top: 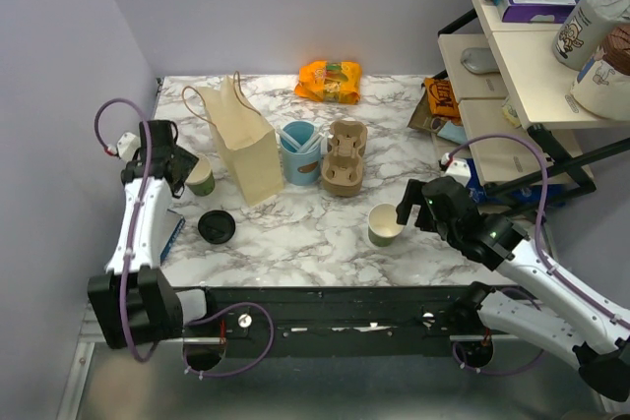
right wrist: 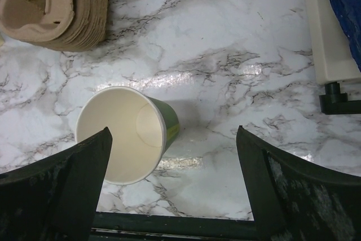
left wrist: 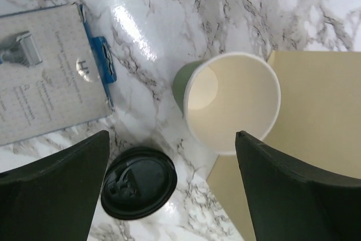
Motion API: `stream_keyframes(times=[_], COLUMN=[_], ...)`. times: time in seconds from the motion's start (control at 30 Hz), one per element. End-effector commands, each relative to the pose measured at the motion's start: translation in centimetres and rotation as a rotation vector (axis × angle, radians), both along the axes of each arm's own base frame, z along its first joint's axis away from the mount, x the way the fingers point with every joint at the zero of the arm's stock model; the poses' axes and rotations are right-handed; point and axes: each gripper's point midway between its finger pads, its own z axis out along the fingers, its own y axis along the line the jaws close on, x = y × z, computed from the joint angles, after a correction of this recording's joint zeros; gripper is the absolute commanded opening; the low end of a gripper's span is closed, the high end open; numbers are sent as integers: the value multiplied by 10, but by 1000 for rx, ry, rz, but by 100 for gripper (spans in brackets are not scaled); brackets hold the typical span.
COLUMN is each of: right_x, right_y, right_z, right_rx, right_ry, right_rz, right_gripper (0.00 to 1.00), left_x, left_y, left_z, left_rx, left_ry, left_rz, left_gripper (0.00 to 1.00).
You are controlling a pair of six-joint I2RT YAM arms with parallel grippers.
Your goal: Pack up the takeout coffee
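Note:
The takeout coffee shows as a small green paper cup [top: 201, 179] [left wrist: 231, 103], cream inside and lidless, standing against the tan paper bag [top: 244, 145] [left wrist: 321, 117]. Its round black lid [top: 216, 226] [left wrist: 139, 182] lies flat on the marble a little nearer. My left gripper [top: 182, 169] [left wrist: 172, 136] hovers above both, open, holding nothing. A second lidless green cup [top: 386, 225] [right wrist: 121, 134] stands mid-table. My right gripper [top: 413, 206] [right wrist: 174, 131] hangs open just right of it, its left finger over the cup's rim.
A light-blue cup [top: 300, 152] and a stack of cardboard cup carriers [top: 345, 156] [right wrist: 51, 4] stand right of the bag. A clipboard [left wrist: 51, 77] lies at the left edge. An orange packet [top: 330, 79] sits at the back, and a shelf unit [top: 522, 56] borders the right side.

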Motion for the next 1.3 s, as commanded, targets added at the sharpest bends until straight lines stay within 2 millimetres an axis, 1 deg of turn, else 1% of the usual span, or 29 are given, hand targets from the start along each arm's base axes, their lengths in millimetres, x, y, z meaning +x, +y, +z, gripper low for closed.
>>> stream_keyframes(times=[0.0, 0.03, 0.07, 0.1, 0.13, 0.17, 0.2, 0.27, 0.3, 0.37, 0.4, 0.43, 0.47, 0.5, 0.53, 0.6, 0.63, 0.7, 0.77, 0.8, 0.83, 0.9, 0.93, 1.0, 1.07, 1.1, 1.17, 1.2, 1.27], right_x=[5, 6, 6, 7, 7, 7, 8, 8, 8, 8, 7, 7, 8, 8, 9, 9, 9, 9, 9, 9, 9, 10, 9, 9, 8, 7, 7, 6, 5], right_y=[1, 1, 1, 1, 1, 1, 0, -1, -1, -1, -1, -1, 0, 1, 2, 3, 3, 3, 4, 4, 4, 6, 6, 6, 6, 8, 9, 9, 11], right_z=[2, 2, 3, 3, 2, 1, 1, -1, -2, -3, -5, -6, -6, -6, -6, -6, -7, -8, -8, -8, -8, -6, -6, -4, -3, 0, 2, 3, 5], right_rx=[-16, -18, -21, -27, -30, -35, -42, -48, -47, -48, -44, -43, -39, -38, -39, -42, -43, -46, -45, -42, -42, -43, -45, -42, -40, -30, -24, -24, -16], right_ry=[-23, -25, -28, -34, -33, -33, -36, -34, -32, -31, -26, -25, -26, -24, -19, -16, -13, -10, -9, -9, -9, -8, -7, -5, -5, -8, -13, -12, -20], right_rz=[21, 22, 25, 31, 32, 32, 30, 29, 31, 28, 26, 24, 24, 27, 27, 31, 32, 30, 31, 34, 34, 42, 45, 45, 48, 59, 71, 78, 89], right_gripper=[100, 100, 100, 100, 100, 100, 100, 100, 100, 100, 100, 100, 100, 100, 100, 100, 100, 100, 100, 100, 100, 99, 99, 99, 99, 98, 98, 98, 98], left_x=[-50, -61, -66, -76, -81, -84, -91, -101, -107, -112, -117, -110, -107, -107, -101, -100, -100, -103, -104, -104, -102, -100, -100, -98, -100, -102, -107, -114, -125], left_y=[-11, -14, -17, -20, -27, -28, -29, -31, -34, -40, -45, -47, -54, -60, -63, -63, -65, -66, -71, -70, -71, -75, -81, -88, -92, -99, -108, -112, -129], left_z=[-1, 3, 0, -10, -10, -14, -23, -33, -44, -59, -71, -75, -78, -86, -87, -92, -95, -104, -112, -114, -115, -117, -120, -117, -116, -116, -117, -121, -125], left_rx=[-55, -60, -70, -82, -100, -100, -96, -102, -111, -142, -156, -163, -198, -222, -229, -217, -210, -201, -196, -182, -173, -162, -160, -149, -141, -139, -156, -166, -216], left_ry=[-22, -49, -54, -36, -50, -45, -18, 30, 67, 108, 136, 112, 99, 100, 78, 100, 118, 170, 210, 217, 220, 241, 263, 269, 287, 290, 298, 317, 330], left_rz=[61, 70, 65, 61, 38, 24, 10, 9, -6, -20, -37, -46, -71, -86, -99, -97, -111, -116, -137, -137, -145, -155, -181, -214, -225, -253, -286, -304, -359], left_gripper=[99, 99, 99, 99, 99, 99, 99, 99, 99, 99, 99, 96, 94, 92, 87, 83, 78, 72, 63, 61, 55, 48, 41, 37, 34, 33, 31, 30, 29])
